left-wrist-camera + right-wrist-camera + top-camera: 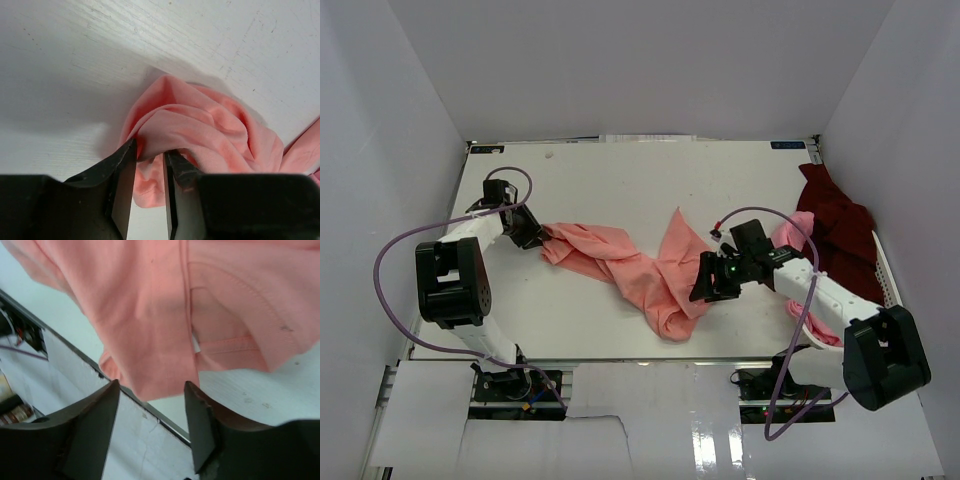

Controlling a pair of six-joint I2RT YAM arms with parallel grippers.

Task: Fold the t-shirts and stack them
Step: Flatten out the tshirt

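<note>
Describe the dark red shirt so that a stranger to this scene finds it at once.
Look at the white table and follow it to its right edge, toward the far corner. There lies a crumpled dark maroon t-shirt. It is the only dark cloth: the salmon-pink t-shirt in the middle and the lighter pink cloth beside it are pale.

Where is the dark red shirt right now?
In the top view, the dark maroon t-shirt lies crumpled at the far right of the table, beside the lighter pink t-shirt and just beyond the right arm.
</note>
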